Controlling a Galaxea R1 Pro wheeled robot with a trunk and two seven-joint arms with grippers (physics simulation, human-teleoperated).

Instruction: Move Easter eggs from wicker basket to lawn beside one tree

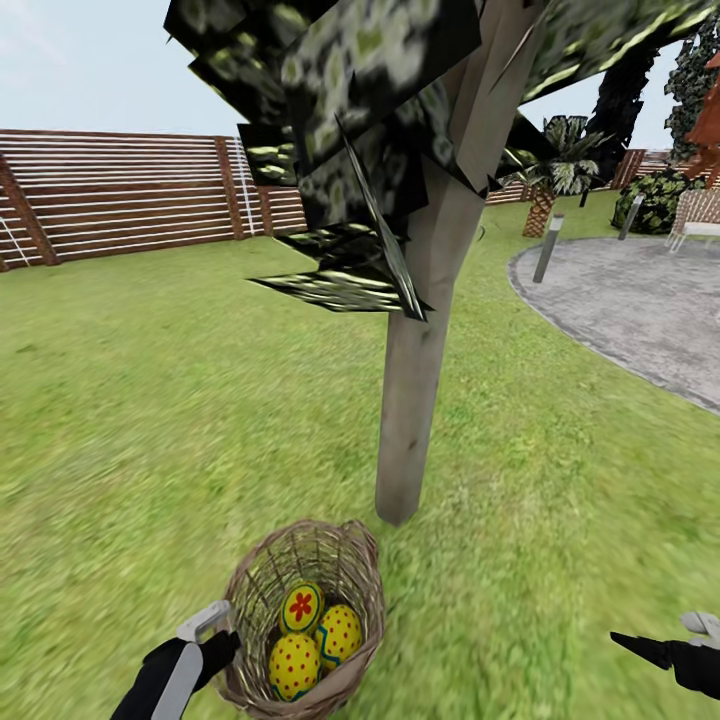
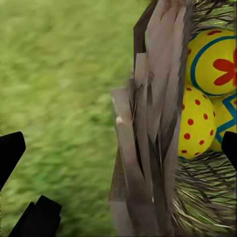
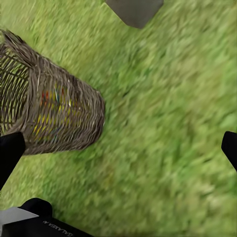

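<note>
Left pincer (image 1: 215, 630) astride wicker basket (image 1: 350, 560) rim, grip unclear; right pincer (image 1: 690, 640) cropped, spread.

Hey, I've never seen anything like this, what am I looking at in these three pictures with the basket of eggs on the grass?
These are simulator renders from a two-armed wheeled robot in a garden. The big picture comes from its head camera, looking down over both arms. The other two come from cameras near each gripper. On the lawn stands a wicker basket holding three yellow Easter eggs, right beside a tree with a pale trunk. The left gripper sits at the basket's rim, and its camera shows the fingers spread on either side of that rim, clamped on nothing. The right gripper hangs open over bare grass, holding nothing; its camera sees the basket from the side.
</note>
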